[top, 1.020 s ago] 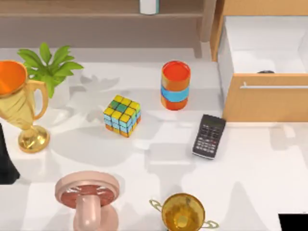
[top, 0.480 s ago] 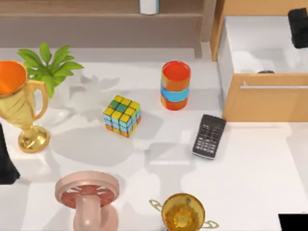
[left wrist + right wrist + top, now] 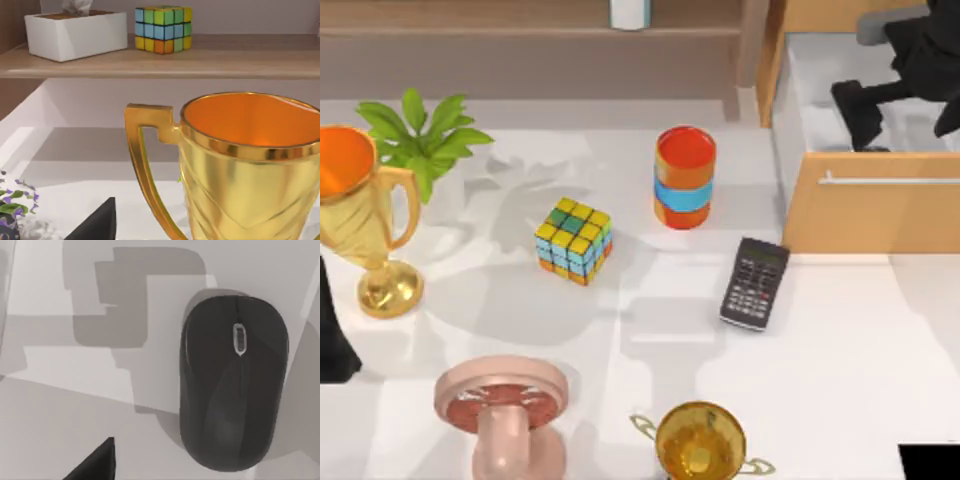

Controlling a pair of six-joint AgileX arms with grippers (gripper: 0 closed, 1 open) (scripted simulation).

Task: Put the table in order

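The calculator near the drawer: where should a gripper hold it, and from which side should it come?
Probably from above, closing across the long edges of the calculator. It lies flat on the table, thin and slightly angled, so the fingers should turn to match. No neighbouring object touches it.

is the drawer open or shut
Open. The drawer is pulled out over the table, its white inside exposed, with a black mouse lying in it under the right gripper.

White table (image 3: 840, 370) with cube (image 3: 573, 240), calculator (image 3: 755, 283), orange canister (image 3: 685, 177), two gold trophies (image 3: 360, 225), plant (image 3: 420, 135).
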